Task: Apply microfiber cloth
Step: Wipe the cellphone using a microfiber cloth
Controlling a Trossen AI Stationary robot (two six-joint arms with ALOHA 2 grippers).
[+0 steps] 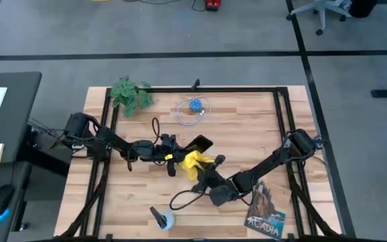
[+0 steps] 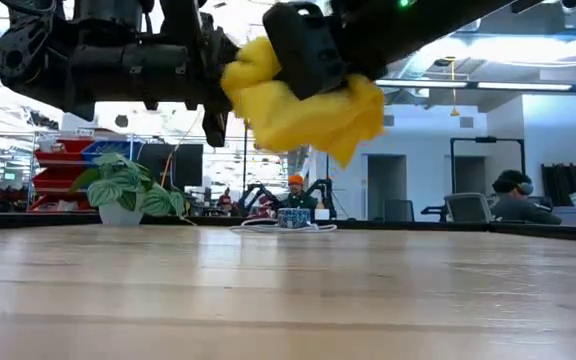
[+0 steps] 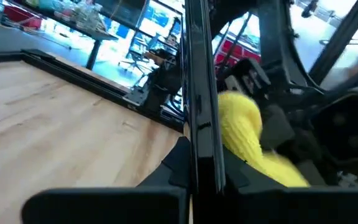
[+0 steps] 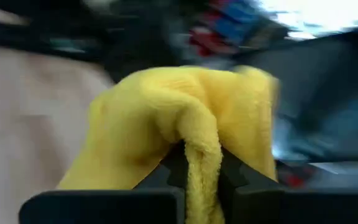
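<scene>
Near the middle of the worktop (image 1: 247,134), the right pincer (image 1: 202,169) is clenched on the microfiber cloth (image 1: 195,162), which bunches up between its fingers and hangs clear of the wood in the low view. The left pincer (image 1: 175,156) sits just beside it at 9 o'clock, gripping a black smartphone (image 1: 197,143) by its edge; the phone stands edge-on between the fingers in the left wrist view, with the cloth pressed against its far side.

Around them: a green leafy plant (image 1: 131,94) at 11 o'clock near the worktop's back-left corner, a blue object inside a coil of white cable (image 1: 194,107) at 12 o'clock, a picture card reading "ACADIA" (image 1: 266,210) at 4 o'clock, and a small white and dark item (image 1: 162,218) at 7 o'clock near the front edge. Nothing lies between the 2 pincers and the cloth.

The worktop is pale wood planks framed by black rails. Beyond it, the low view shows a bright room with red bins, seated people and office chairs.
</scene>
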